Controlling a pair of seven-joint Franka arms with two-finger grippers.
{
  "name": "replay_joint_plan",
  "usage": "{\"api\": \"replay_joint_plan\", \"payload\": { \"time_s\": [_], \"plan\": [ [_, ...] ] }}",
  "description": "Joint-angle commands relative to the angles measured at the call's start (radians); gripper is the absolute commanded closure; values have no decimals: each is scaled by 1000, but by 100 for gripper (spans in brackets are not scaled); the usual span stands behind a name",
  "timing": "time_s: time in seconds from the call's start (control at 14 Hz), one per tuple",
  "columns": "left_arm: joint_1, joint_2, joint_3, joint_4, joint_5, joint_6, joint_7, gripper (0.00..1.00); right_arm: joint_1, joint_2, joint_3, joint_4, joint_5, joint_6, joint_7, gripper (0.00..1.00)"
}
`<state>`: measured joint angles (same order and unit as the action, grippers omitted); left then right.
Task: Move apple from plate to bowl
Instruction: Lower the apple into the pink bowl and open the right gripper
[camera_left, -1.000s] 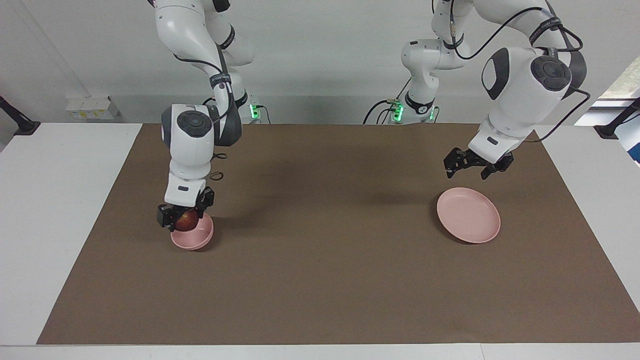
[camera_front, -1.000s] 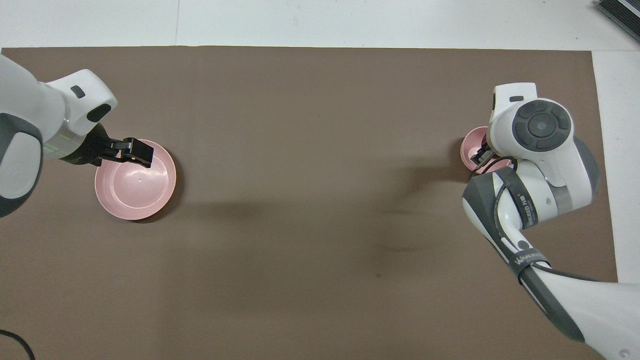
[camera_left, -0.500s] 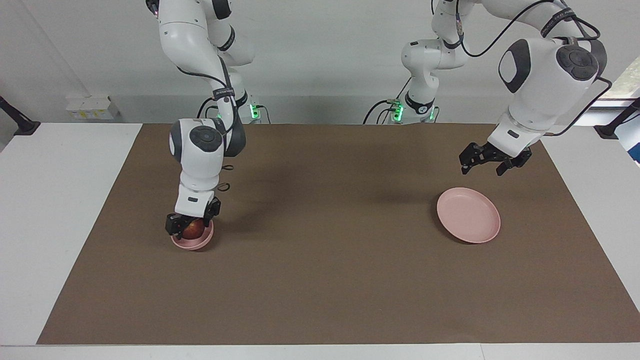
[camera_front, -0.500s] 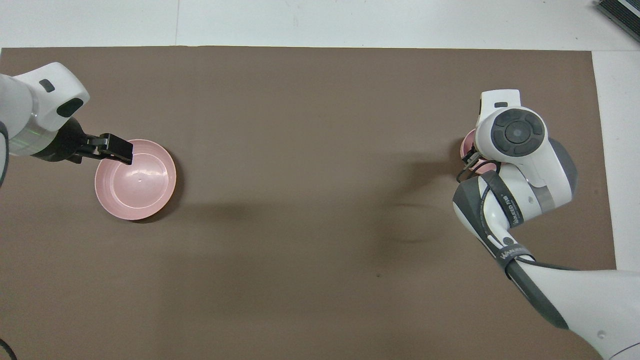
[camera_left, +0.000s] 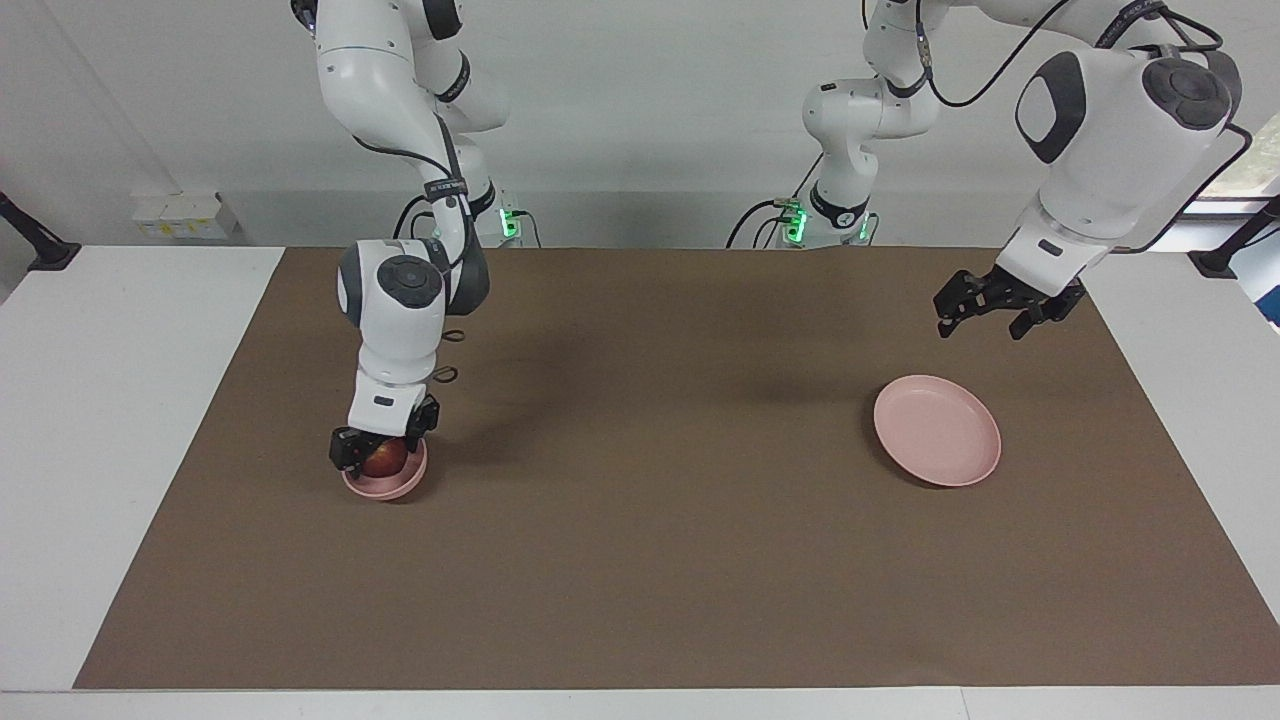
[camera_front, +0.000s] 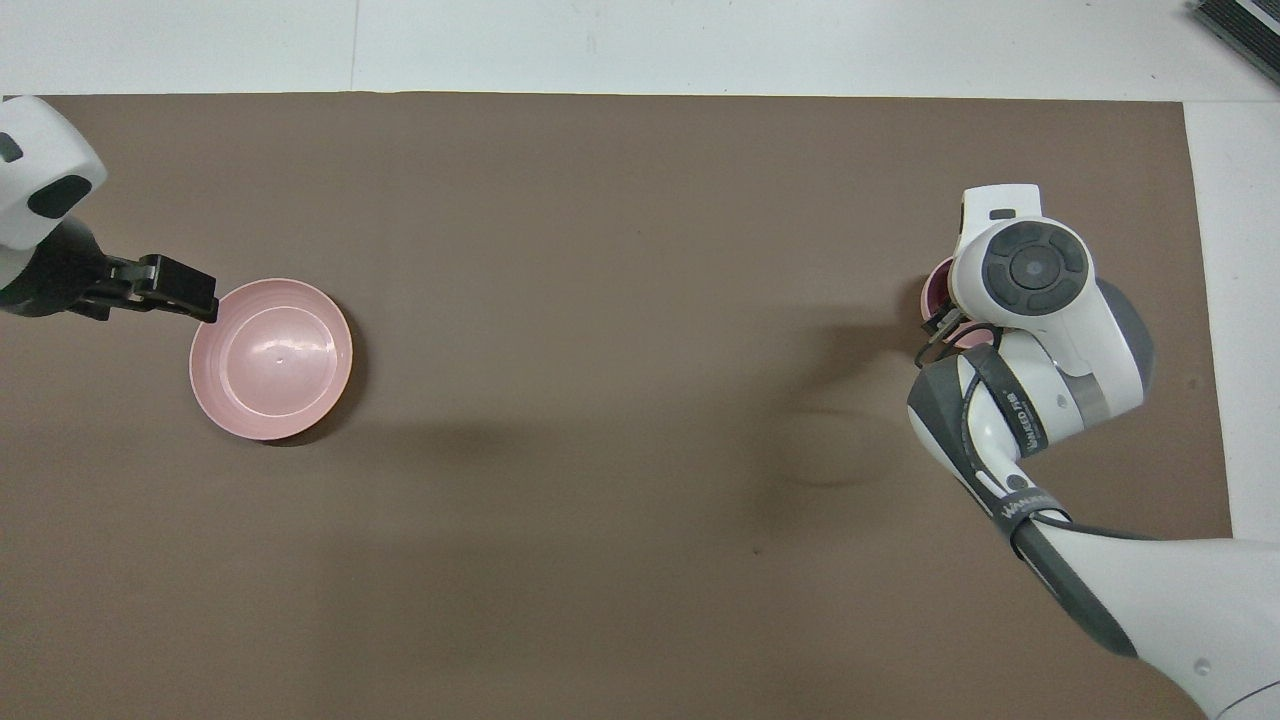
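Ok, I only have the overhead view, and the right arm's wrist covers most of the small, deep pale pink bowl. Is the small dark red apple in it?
Observer: Yes. In the facing view the apple sits within the rim of the bowl, with the right gripper down around it.
Operator: The left gripper looks as if it touches the rim of the flat pale pink plate. Does it?
Observer: No. The facing view shows it open and raised well clear of the plate, touching nothing.
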<state>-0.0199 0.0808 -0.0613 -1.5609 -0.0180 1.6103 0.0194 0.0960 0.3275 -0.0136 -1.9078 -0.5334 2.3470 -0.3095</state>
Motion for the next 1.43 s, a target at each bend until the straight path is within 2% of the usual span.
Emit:
{"api": "replay_joint_plan", "payload": {
  "time_s": [0.0,0.21,0.5,0.57,0.71,0.93,1.14,1.36],
  "plan": [
    [-78,-42,69,7,16,-61,24,0,-4,-10,4,-8,-28,11,24,0],
    [-167,-50,171,33,23,-128,25,0,1,-22,7,12,-20,-26,18,0],
    [-158,-73,173,33,21,-130,68,0,4,-82,36,27,4,-142,16,0],
    [-157,-69,176,36,15,-145,71,0,4,-102,38,33,54,-173,12,0],
    [-155,-55,181,103,15,-200,74,0,5,-128,53,70,189,-268,18,0],
    [-157,-56,179,148,16,-253,74,0,2,-127,53,203,416,-466,71,0],
    [-158,-72,178,134,0,-242,59,0,2,-133,57,346,510,-677,341,0],
    [-152,-73,181,133,-3,-248,65,0,-9,-188,47,392,567,-774,435,0]
  ]
}}
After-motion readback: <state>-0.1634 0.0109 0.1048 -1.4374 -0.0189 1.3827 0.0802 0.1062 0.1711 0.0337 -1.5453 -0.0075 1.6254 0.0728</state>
